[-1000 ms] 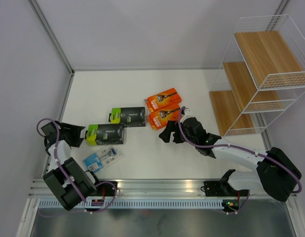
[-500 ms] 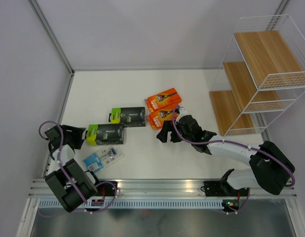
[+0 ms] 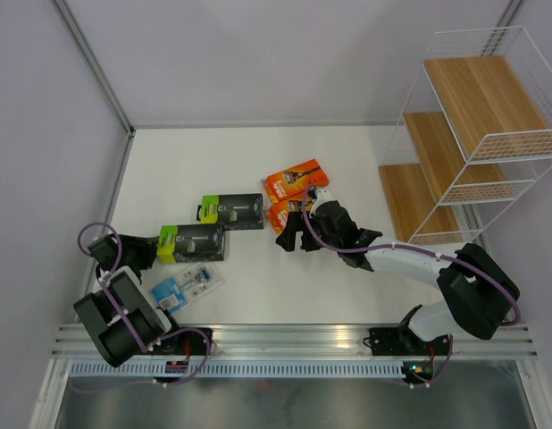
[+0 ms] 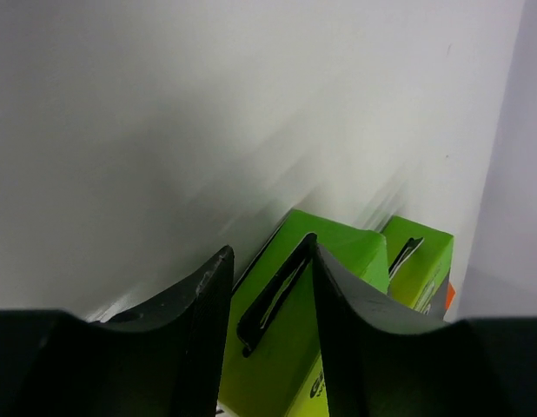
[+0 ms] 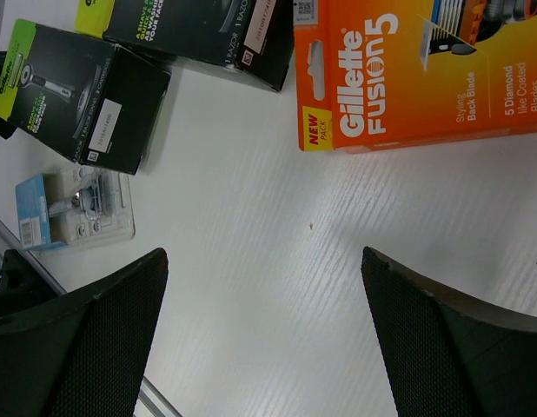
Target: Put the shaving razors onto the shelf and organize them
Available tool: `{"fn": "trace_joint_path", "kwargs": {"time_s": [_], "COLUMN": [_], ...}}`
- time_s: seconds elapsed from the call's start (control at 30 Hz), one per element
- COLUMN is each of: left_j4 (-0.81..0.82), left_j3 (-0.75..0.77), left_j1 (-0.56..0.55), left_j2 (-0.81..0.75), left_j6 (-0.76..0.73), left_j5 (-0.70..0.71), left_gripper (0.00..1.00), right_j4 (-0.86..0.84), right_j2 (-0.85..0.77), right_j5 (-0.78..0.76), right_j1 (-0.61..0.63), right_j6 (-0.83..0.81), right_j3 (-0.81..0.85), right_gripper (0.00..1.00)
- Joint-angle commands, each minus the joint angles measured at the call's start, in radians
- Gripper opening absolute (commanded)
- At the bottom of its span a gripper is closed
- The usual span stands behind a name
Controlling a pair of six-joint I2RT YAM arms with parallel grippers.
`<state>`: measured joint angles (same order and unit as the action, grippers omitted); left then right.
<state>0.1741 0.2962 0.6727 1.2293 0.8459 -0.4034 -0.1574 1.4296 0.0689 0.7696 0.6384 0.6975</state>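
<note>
Five razor packs lie on the white table. Two orange packs (image 3: 295, 179) (image 3: 289, 213) sit mid-table. Two black packs with lime-green ends (image 3: 231, 210) (image 3: 192, 242) lie to their left, and a clear blister with blue card (image 3: 187, 286) lies nearer. The shelf (image 3: 472, 134) stands at the far right with all its tiers bare. My right gripper (image 3: 292, 238) is open wide, just near of the nearer orange pack (image 5: 416, 69), over bare table (image 5: 264, 261). My left gripper (image 3: 138, 251) is open at the lime end of the nearer black pack (image 4: 338, 252); the jaws stand a narrow gap apart.
Grey walls close the table at the left and back. A metal rail runs along the near edge, by both arm bases. The right wrist view also shows both black packs (image 5: 77, 95) (image 5: 199, 30) and the blister (image 5: 73, 213).
My right gripper has moved left along the near side of the orange packs. My left arm has dropped lower and its gripper has edged toward the lime end of the black pack.
</note>
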Motion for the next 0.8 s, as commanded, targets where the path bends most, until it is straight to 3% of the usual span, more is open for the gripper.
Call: {"fn": "trace_joint_path", "kwargs": {"time_s": [0.0,0.13,0.43,0.53,0.77], "left_j4": [0.149,0.198,0.312,0.332,0.276], "left_j3": [-0.011,-0.028,-0.045,-0.04,-0.013], "left_j1": [0.004,0.004,0.004,0.004,-0.001], "left_j2": [0.007,0.022,0.114,0.122,-0.04], "left_j6": [0.027,0.042,0.058,0.059,0.067], "left_j5": [-0.067,-0.083,-0.143,-0.161,-0.202], "left_gripper": [0.47,0.44,0.22,0.02,0.02], "right_j4": [-0.028,-0.018,-0.007,-0.004,0.085], "right_j2": [0.029,0.051,0.068,0.066,0.043], "right_j5": [0.009,0.014,0.011,0.006,-0.04], "right_j1": [0.003,0.003,0.003,0.003,-0.001], "right_j6": [-0.017,-0.026,-0.019,-0.022,0.007], "right_j3": [0.06,0.08,0.092,0.094,0.137], "right_gripper": [0.98,0.98,0.98,0.98,0.98]}}
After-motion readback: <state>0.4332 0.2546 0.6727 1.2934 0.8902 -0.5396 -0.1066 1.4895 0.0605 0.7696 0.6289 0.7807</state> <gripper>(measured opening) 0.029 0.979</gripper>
